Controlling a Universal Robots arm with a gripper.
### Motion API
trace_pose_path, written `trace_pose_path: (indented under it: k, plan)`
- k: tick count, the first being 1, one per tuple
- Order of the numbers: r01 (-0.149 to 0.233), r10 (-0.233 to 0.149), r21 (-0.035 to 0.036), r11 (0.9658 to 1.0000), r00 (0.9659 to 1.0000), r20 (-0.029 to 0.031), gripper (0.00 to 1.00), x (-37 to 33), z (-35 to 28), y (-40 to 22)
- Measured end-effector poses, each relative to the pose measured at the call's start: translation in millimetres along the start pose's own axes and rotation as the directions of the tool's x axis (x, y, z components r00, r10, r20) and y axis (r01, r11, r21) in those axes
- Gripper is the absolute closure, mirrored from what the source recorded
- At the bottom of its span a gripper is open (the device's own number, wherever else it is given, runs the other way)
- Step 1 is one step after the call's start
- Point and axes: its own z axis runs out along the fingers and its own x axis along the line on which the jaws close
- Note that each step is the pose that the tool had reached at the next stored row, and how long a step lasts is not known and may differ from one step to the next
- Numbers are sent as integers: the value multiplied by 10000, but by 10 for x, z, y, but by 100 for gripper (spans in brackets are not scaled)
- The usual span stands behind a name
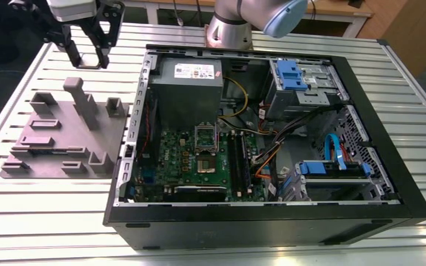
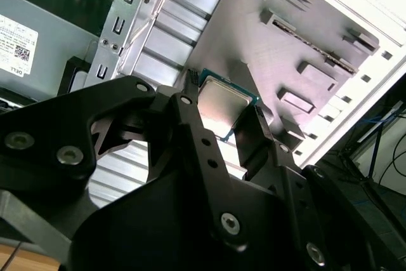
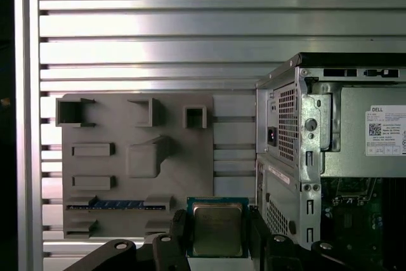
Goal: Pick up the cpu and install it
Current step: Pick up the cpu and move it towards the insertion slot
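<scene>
**Chip held in the jaws, socket well off**

At the exterior view's left, the jaws hang above the slatted desk (image 1: 20,221). They are clamped on the cpu (image 3: 217,230), pinching it by two opposite edges, and its metal top shows between them in both wrist views. Beneath and just beside the jaws lies the grey stepped block (image 1: 61,138). Further toward the exterior view's right stands the open computer case (image 1: 257,227), and the socket (image 1: 204,164) sits on its green board, well apart from the jaws.

The hold worries me. It is only a thin rim against the pads, so a jolt could tilt the chip or let it slide out. The case wall stands between the jaws and the socket, and a low pass might clip it. If the chip comes down skewed or turned the wrong way, I would expect damage to the socket contacts.
</scene>
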Motion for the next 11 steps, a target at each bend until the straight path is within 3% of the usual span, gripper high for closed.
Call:
trace_pose_path:
  k: [11]
  plan:
    - [0,0,0,10000,10000,0,53,-37,0,1]
